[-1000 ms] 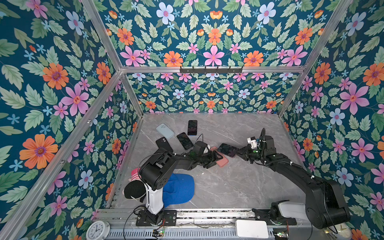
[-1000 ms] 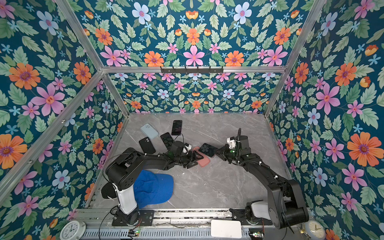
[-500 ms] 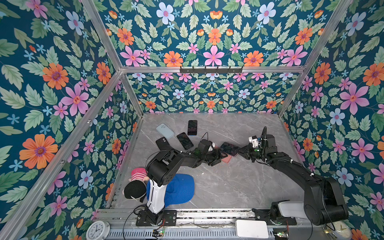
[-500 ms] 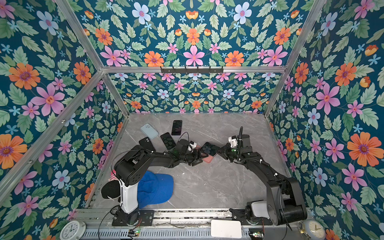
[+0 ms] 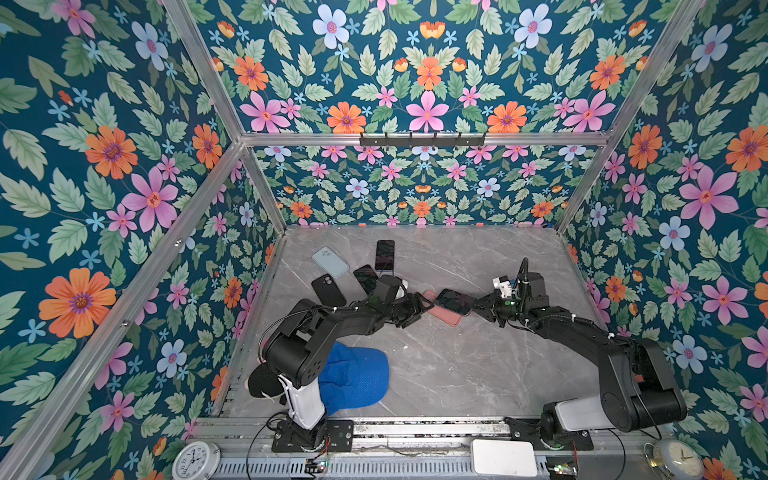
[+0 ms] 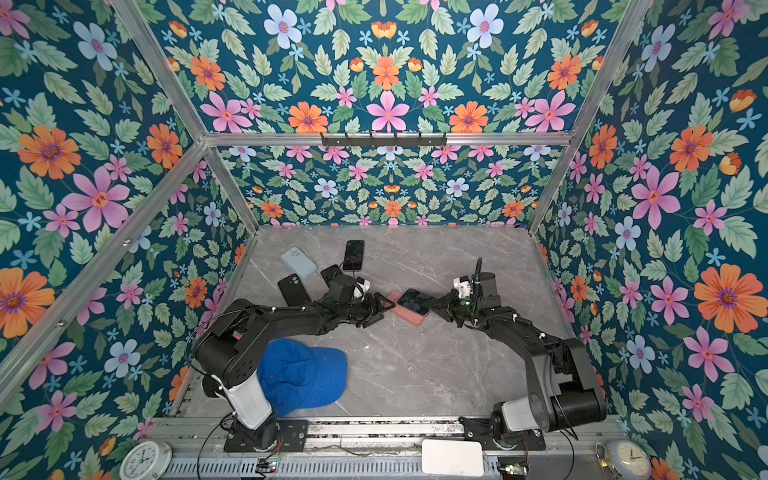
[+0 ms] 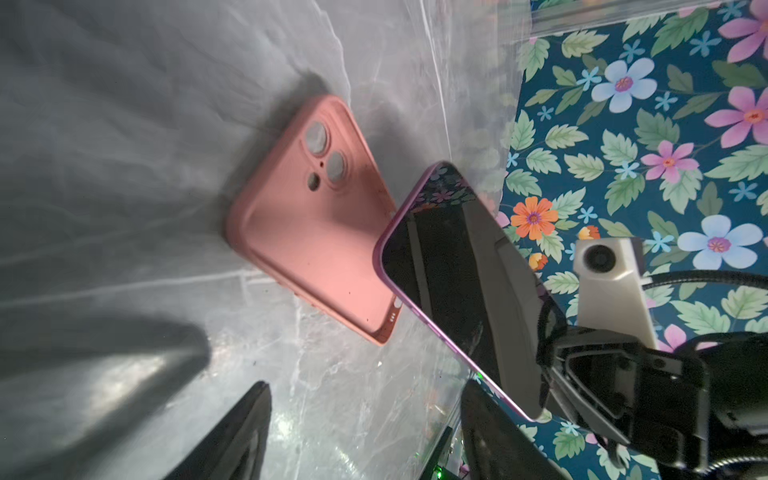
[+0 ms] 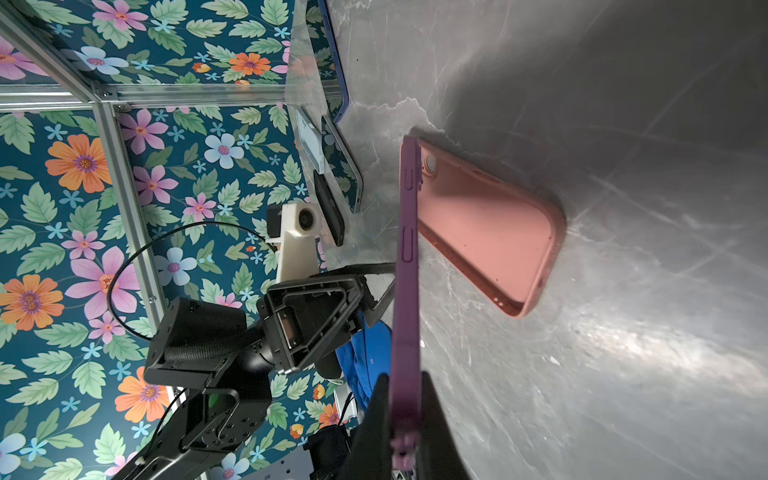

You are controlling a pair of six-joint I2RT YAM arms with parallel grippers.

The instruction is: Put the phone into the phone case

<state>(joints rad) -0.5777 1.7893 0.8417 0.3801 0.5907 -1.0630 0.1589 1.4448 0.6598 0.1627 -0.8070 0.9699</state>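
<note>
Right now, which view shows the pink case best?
Left wrist: pink case nearly whole, cutouts clear. Right wrist: its cutout end partly behind the phone. Both top views: small, half covered by the phone.

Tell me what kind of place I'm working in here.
Probably a robot data-collection booth, not a home: aluminium frame, floral-print walls, and a marble-look tabletop with spare phones laid out.

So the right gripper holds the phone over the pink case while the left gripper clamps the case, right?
No: the left wrist view shows the left gripper open, short of the pink case. The right gripper does hold the phone over it.
</note>
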